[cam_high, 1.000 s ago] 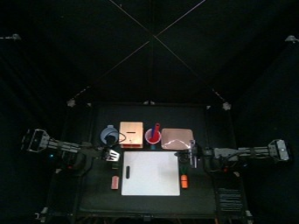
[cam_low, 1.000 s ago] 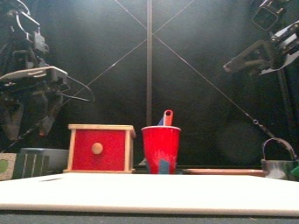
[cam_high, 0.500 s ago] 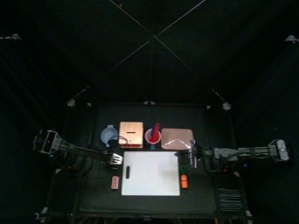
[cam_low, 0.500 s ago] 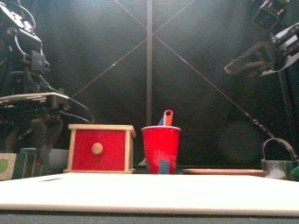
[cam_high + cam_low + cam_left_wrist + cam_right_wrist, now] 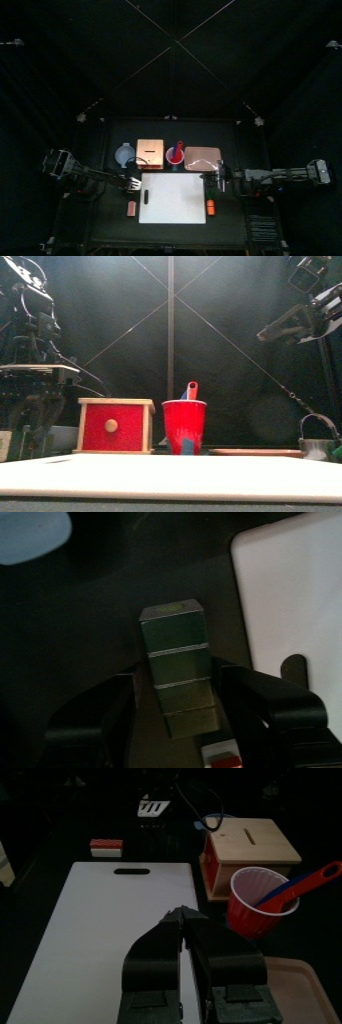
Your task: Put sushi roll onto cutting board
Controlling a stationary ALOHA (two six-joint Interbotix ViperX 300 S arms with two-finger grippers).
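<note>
A pale blue rounded thing, too blurred to name, lies at the desk's left rear.

The left gripper hangs low over the desk with its fingers spread wide, one on each side of the sushi roll and closed on nothing. The roll is a dark, blocky bar of four joined segments. It lies on the bare desk just beside the cutting board's left edge, not on it. An orange-red piece sits nearer the front on that side.

The board is a flat, smooth white rectangle with rounded corners and a slot handle. Behind it stands a wooden box with a red front and a slot in its tan top; I cannot tell what is inside. Next comes a red plastic cup holding a blue-handled tool and a red one. A pinkish square plate follows.

The right gripper hovers over the board's right part, its fingers pressed together and holding nothing. A second orange-red piece lies at the board's right edge. A small metal cup stands far right.
</note>
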